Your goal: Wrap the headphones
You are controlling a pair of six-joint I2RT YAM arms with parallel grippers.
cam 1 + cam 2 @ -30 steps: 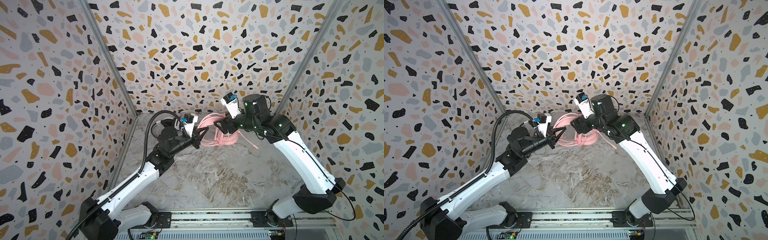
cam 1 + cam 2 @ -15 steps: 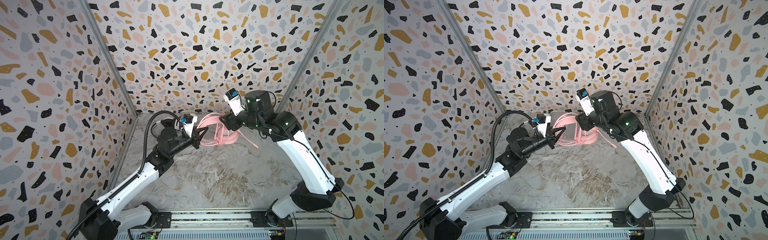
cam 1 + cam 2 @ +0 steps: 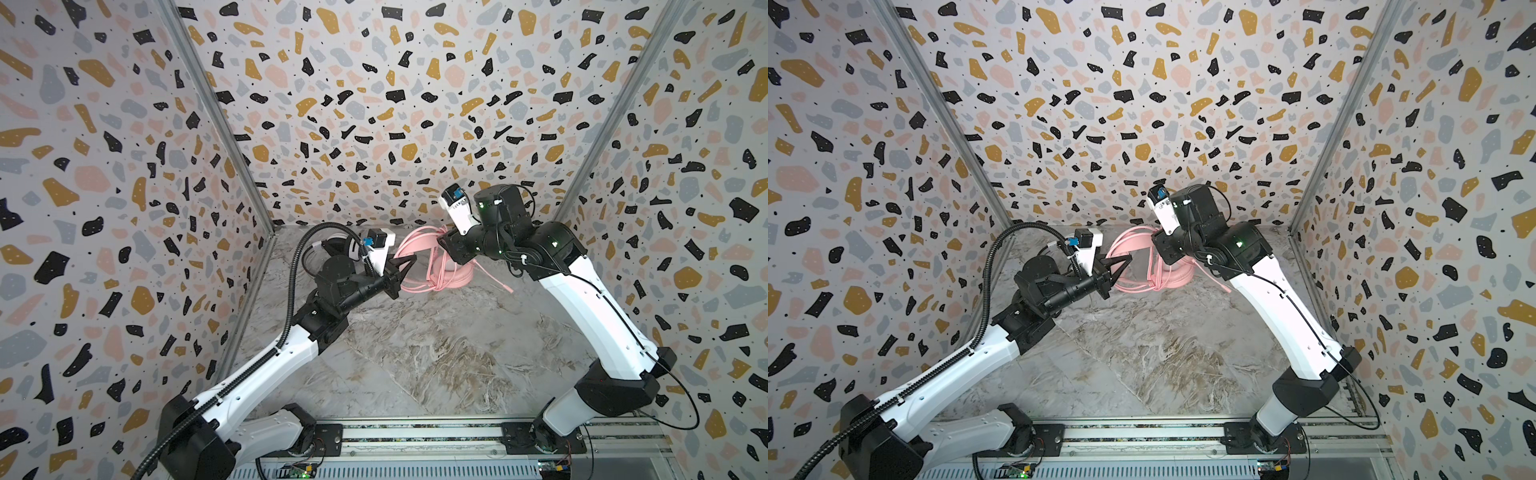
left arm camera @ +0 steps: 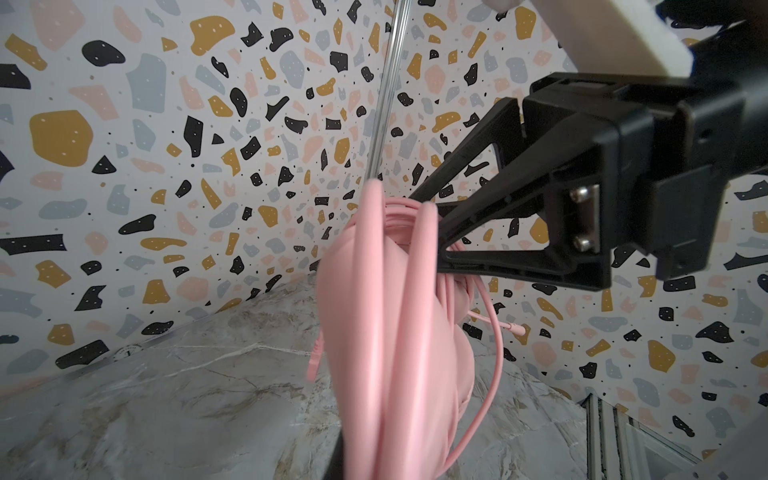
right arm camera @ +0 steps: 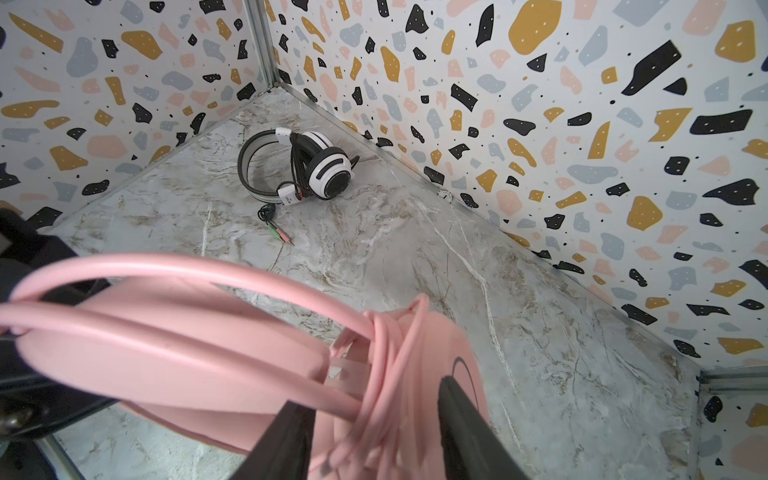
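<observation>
Top views: pink headset (image 3: 451,277) is held up above the marble table (image 3: 415,353), band raised between both arms. The left gripper (image 3: 409,262) is at the band and the right gripper (image 3: 445,248) at the earcup end. Left wrist: jaws clamped on the band, pink cable (image 4: 494,353) looped round it, plug (image 4: 517,330) hanging free. Right wrist: jaws apart, straddling the wound cable, contact unclear. The white-and-black headset (image 5: 307,166) lies in the far corner, well apart. Its white tag (image 5: 286,195) has print too small to read.
</observation>
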